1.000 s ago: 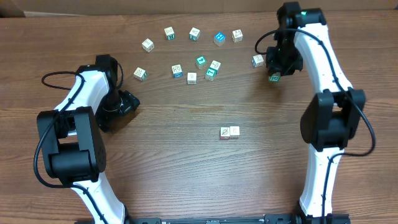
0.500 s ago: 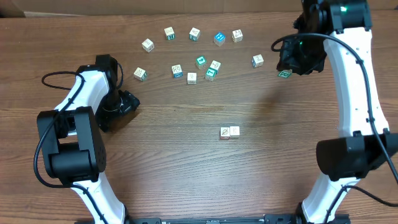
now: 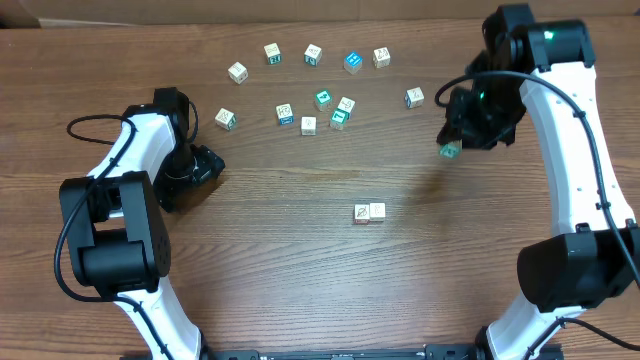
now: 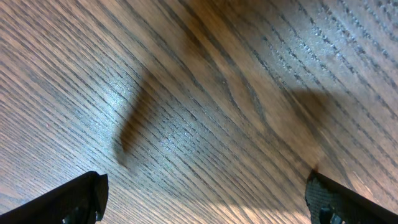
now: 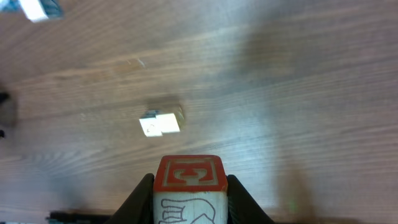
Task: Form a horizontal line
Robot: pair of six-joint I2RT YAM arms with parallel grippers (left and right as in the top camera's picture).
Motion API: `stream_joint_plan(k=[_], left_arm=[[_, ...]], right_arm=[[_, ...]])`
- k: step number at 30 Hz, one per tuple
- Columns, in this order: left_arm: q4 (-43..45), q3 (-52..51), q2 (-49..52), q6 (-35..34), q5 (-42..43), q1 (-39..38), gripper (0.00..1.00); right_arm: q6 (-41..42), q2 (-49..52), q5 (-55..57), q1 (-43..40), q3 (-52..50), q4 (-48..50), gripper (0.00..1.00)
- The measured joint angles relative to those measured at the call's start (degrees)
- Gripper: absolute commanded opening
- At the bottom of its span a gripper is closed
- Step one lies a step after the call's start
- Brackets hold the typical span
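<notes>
Near the middle of the bench point(image 3: 300, 290) a row of two cubes point(image 3: 369, 212) sat touching, side by side. Loose cubes point(image 3: 323, 99) lay scattered behind it. Farther right, the right hand point(image 3: 455, 146) held a single cube point(image 5: 188, 186) above the bench.

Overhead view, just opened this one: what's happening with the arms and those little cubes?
The right gripper is shut on one picture cube, held above the table, up and right of the short row in the overhead view. That row is only two cubes so far, touching side by side. About a dozen loose cubes lie scattered along the far side. The left gripper is open over bare wood, holding nothing.
</notes>
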Motion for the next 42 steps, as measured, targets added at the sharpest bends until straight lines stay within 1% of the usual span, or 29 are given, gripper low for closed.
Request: stream_joint_plan(k=[4, 9, 18, 23, 30, 36, 42], left_arm=[[0.0, 0.0, 0.0, 0.0, 0.0, 0.0, 1.0], [0.0, 0.0, 0.0, 0.0, 0.0, 0.0, 0.99], [0.02, 0.0, 0.0, 0.0, 0.0, 0.0, 0.99], [0.02, 0.0, 0.0, 0.0, 0.0, 0.0, 1.0], [0.02, 0.0, 0.0, 0.0, 0.0, 0.0, 0.99], [0.02, 0.0, 0.0, 0.0, 0.0, 0.0, 0.99], [0.02, 0.0, 0.0, 0.0, 0.0, 0.0, 1.0]], right_arm=[[0.04, -0.5, 0.0, 0.0, -7.21, 4.72, 0.09], [1.62, -0.5, 0.33, 0.0, -17.49, 13.11, 0.1], [4.2, -0.5, 1.64, 1.22, -30.51, 32.44, 0.15], [4.39, -0.5, 3.45, 3.56, -35.43, 40.15, 0.16], [4.46, -0.5, 7.19, 6.05, -39.01, 44.87, 0.16], [4.5, -0.5, 8.13, 8.52, -42.45, 48.41, 0.17], [4.46, -0.5, 8.17, 9.49, -43.39, 47.93, 0.18]])
